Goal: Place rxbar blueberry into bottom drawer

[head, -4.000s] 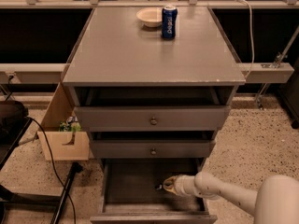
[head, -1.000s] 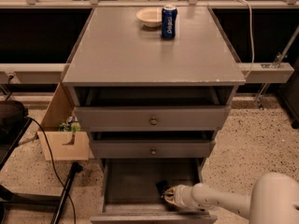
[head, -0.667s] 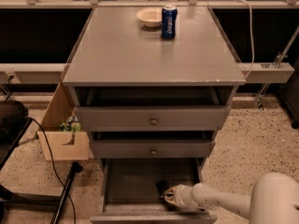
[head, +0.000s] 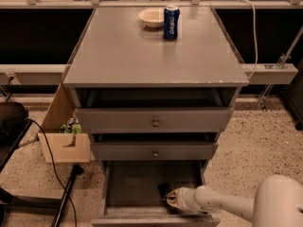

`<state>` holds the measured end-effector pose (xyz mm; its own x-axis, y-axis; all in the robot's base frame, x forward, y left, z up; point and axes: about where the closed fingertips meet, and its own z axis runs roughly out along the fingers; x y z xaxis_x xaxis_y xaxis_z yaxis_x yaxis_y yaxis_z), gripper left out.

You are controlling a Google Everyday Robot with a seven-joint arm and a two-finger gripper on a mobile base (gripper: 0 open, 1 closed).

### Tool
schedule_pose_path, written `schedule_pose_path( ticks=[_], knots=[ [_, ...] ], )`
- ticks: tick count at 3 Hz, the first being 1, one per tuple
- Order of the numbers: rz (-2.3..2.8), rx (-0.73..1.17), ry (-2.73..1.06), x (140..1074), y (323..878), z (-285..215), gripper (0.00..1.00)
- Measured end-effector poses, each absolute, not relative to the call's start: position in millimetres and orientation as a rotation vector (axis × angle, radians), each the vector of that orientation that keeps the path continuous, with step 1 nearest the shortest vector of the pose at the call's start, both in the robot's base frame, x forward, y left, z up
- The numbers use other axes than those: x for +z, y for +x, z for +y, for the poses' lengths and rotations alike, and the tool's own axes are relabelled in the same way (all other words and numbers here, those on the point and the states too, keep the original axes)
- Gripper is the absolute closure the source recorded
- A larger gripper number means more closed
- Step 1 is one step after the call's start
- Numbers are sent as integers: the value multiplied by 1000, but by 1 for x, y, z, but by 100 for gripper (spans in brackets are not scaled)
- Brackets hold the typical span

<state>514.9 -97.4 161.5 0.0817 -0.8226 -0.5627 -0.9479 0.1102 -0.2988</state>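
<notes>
The bottom drawer (head: 137, 181) of the grey cabinet is pulled out and shows its plain grey floor. My gripper (head: 165, 193) is down inside it, near the front right of the floor, on the white arm (head: 213, 203) that reaches in from the lower right. Its fingertips rest close to the drawer floor. The rxbar blueberry is the dark thing at the gripper's fingertips.
Two shallower drawers with round knobs (head: 155, 122) sit above, slightly open. A blue soda can (head: 171, 21) and a white bowl (head: 151, 17) stand at the back of the cabinet top (head: 142, 56). A wooden box (head: 64, 143) and cables (head: 52, 169) lie on the floor at left.
Compared with four seconds ago the gripper sits lower and nearer the drawer's front. Over the last second it has hardly moved.
</notes>
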Motion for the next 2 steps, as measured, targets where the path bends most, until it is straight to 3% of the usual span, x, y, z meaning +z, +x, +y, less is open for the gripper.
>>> schedule_pose_path(
  ticks=[1,2],
  knots=[
    [1759,253,-1731,161,515,-97,5],
    [1759,253,-1731,161,515,-97,0]
  ],
)
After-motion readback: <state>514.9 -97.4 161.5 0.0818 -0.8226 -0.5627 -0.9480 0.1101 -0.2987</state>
